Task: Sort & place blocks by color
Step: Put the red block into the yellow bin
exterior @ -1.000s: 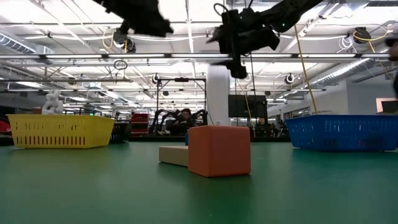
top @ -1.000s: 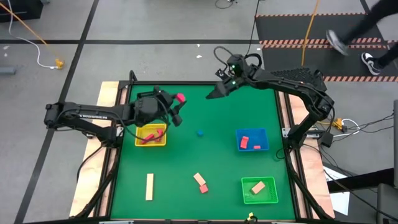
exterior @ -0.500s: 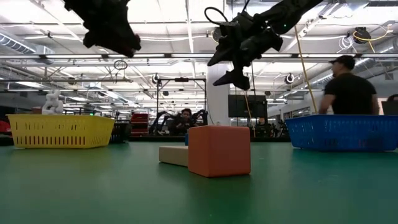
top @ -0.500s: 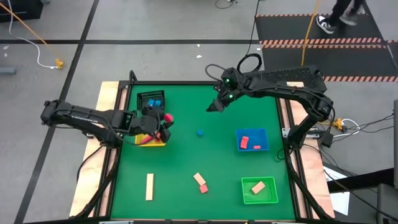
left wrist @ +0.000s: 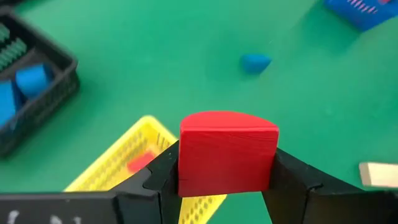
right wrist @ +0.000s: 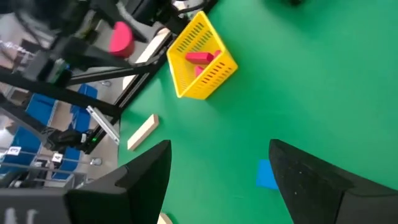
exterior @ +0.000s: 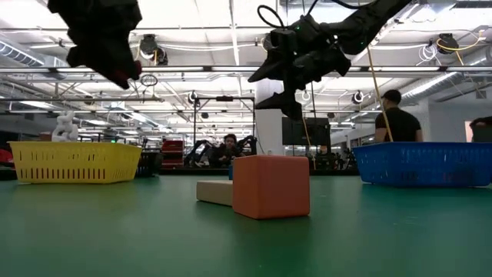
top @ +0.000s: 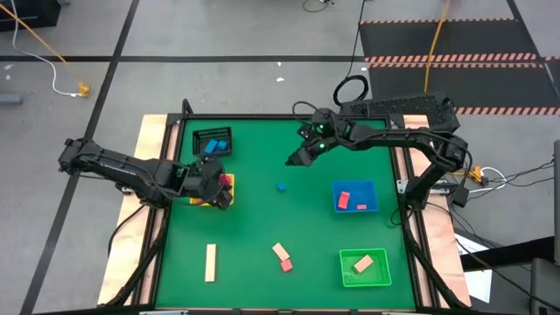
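Midway, we held a red block (left wrist: 227, 152) pinched in our left claw (top: 219, 188) above the yellow tray (top: 203, 200) near the worktop's left edge; our right claw (top: 296, 157) hovered spread; several blocks remained unsorted.

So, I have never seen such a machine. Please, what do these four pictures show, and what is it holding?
It is a robot with two dark arms at a green table. One picture looks down from above, one looks level across the tabletop, and two come from cameras on the wrists. The left claw is shut on a red block, over the yellow tray. The right claw is open and empty, above a small blue block. Also on the table are a blue tray, a green tray, a black basket and a few loose blocks.
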Controlling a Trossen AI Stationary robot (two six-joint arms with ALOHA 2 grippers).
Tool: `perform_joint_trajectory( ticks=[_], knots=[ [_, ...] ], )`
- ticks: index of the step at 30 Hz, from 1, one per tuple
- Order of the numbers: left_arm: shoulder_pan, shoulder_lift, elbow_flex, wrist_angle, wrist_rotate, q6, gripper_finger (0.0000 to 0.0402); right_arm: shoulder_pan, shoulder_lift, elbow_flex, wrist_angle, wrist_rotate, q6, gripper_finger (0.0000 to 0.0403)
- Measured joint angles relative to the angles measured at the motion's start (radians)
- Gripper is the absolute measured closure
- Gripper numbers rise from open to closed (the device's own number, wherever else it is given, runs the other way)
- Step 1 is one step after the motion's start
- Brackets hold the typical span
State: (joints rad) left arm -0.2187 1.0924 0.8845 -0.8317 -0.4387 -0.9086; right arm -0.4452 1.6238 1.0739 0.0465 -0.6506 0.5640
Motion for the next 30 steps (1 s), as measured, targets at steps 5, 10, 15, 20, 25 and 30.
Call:
perform_joint_trajectory(
  ticks=[5, 10, 15, 20, 25, 30],
  knots=[
    [-0.020, 0.000, 0.000, -0.096, 0.044, -0.100, 0.0231, 0.021, 0.000, -0.019, 0.058, 0.000, 0.002, 0.0145],
    [-0.026, 0.000, -0.002, -0.193, 0.049, -0.189, 0.0231, 0.040, 0.000, -0.042, 0.120, -0.004, 0.073, 0.0145],
    [-0.026, 0.000, -0.051, -0.193, 0.100, -0.290, 0.0231, 0.056, 0.000, -0.052, 0.147, -0.004, 0.079, 0.0145],
    [-0.017, 0.000, -0.124, -0.189, 0.078, -0.383, 0.0231, 0.080, 0.000, -0.052, 0.165, 0.036, 0.076, 0.0145],
    [0.010, 0.001, -0.184, -0.122, 0.072, -0.414, 0.0231, 0.119, -0.001, -0.052, 0.159, 0.188, 0.031, 0.0145],
    [0.032, 0.001, -0.235, -0.033, 0.072, -0.417, 0.0231, 0.162, -0.001, -0.052, 0.159, 0.338, -0.029, 0.0145]
  ],
)
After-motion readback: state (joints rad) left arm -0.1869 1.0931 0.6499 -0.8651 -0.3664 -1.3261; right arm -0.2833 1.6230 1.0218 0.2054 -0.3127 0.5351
